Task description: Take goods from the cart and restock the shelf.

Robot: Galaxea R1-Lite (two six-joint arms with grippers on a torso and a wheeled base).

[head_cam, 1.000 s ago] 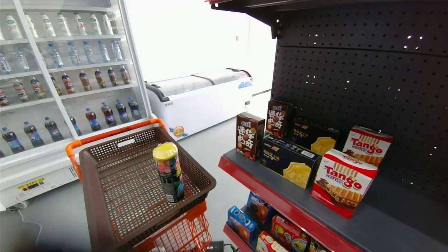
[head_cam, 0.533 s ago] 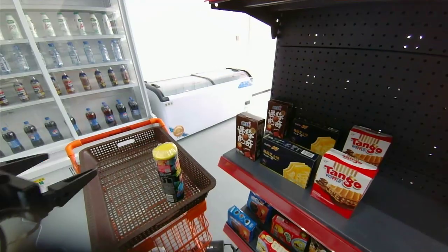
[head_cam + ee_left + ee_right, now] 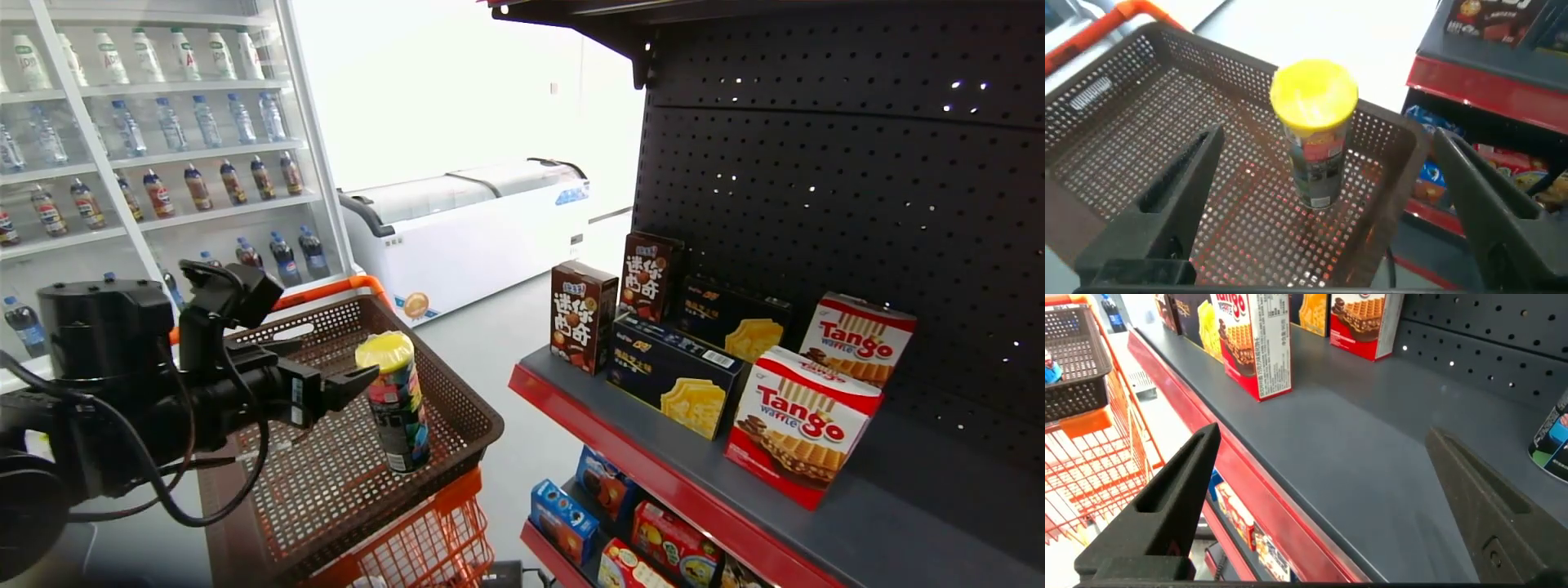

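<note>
Left wrist view — yellow-lidded can [image 3: 1315, 90] stands in the basket [image 3: 1192, 64], just ahead of the wide-open, empty left end effector [image 3: 1327, 137].

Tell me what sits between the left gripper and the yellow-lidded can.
Only bare basket mesh: the left wrist view shows the can standing ahead of the open left gripper.
</note>
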